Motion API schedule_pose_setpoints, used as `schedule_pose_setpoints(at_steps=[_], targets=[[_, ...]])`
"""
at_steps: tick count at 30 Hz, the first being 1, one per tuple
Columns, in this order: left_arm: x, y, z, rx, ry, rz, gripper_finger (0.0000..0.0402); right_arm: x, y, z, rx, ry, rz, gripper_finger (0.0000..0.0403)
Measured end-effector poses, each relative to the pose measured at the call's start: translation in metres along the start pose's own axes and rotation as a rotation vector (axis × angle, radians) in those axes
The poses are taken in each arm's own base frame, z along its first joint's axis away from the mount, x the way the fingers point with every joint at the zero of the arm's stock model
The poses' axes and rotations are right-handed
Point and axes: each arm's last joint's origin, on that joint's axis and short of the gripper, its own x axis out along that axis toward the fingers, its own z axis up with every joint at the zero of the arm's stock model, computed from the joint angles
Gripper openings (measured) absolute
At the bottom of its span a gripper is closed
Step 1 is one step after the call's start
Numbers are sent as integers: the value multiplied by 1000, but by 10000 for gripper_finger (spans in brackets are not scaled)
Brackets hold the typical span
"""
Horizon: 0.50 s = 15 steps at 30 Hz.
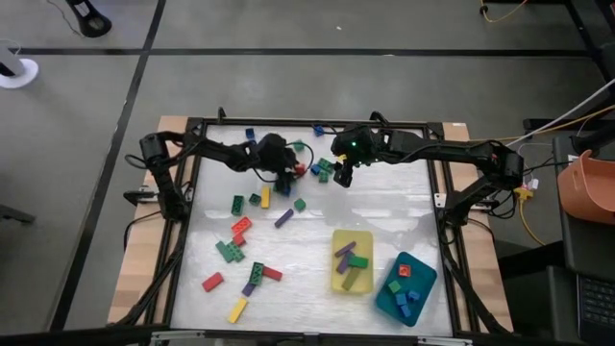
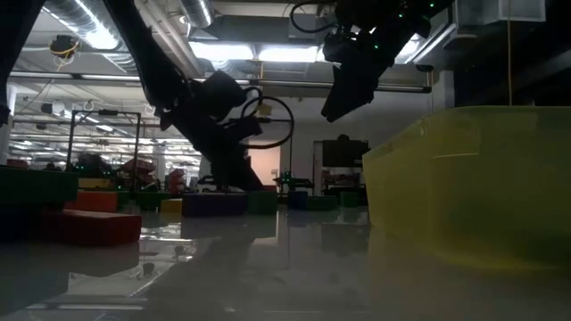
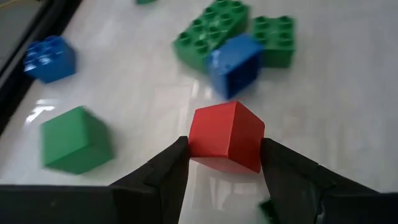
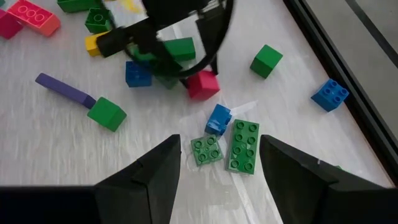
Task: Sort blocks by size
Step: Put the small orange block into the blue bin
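Left gripper (image 3: 225, 163): fingers bracket the red cube (image 3: 226, 135), apparently touching both side faces; firm clamping cannot be confirmed. The cube sits on the table just beside the blue brick (image 3: 235, 63). Close squarely, lift vertically, clearing adjacent bricks. Right gripper (image 4: 219, 163): open, empty, hovering above the green bricks (image 4: 244, 145).

Red cube (image 3: 226, 137) between the left gripper's (image 3: 225, 163) fingers, seemingly gripped.
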Motion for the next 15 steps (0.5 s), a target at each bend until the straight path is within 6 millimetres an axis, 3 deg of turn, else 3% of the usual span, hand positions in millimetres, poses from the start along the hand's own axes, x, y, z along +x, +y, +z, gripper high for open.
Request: schedule_pose_setpoints(at_steps=[5, 9, 15], targets=[[1, -10, 4, 19, -12, -22, 184, 0, 0, 0, 0, 0, 0, 218], [1, -13, 5, -79, -9, -29, 179, 0, 0, 0, 3, 0, 17, 218], [1, -14, 5, -196, -15, -67, 117, 0, 4, 0, 3, -1, 140, 218]])
